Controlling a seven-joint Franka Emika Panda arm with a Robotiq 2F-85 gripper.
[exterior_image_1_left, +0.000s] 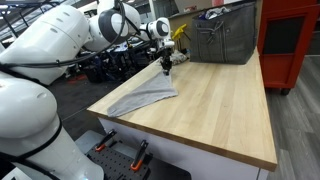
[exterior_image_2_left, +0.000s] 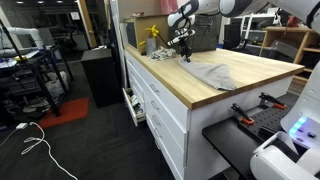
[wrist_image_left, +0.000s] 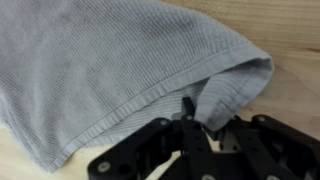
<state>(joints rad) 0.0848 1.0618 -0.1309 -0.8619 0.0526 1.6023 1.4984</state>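
Observation:
A grey knitted towel (wrist_image_left: 110, 60) lies spread on the wooden table (exterior_image_1_left: 220, 110). In the wrist view its near corner (wrist_image_left: 232, 88) is folded up and runs down between the black fingers. My gripper (wrist_image_left: 196, 122) stands low over that corner, jaws drawn together on the cloth. In both exterior views the gripper (exterior_image_1_left: 166, 68) (exterior_image_2_left: 183, 55) points down at the far end of the towel (exterior_image_1_left: 145, 97) (exterior_image_2_left: 212, 75), touching it at the table surface. The fingertips themselves are partly hidden by the cloth.
A grey fabric bin (exterior_image_1_left: 222, 35) stands at the back of the table, close behind the gripper. A red cabinet (exterior_image_1_left: 290, 40) stands beside the table. A yellow object (exterior_image_2_left: 152, 35) sits at the table's far corner. The table edge (exterior_image_1_left: 150, 135) runs near the towel.

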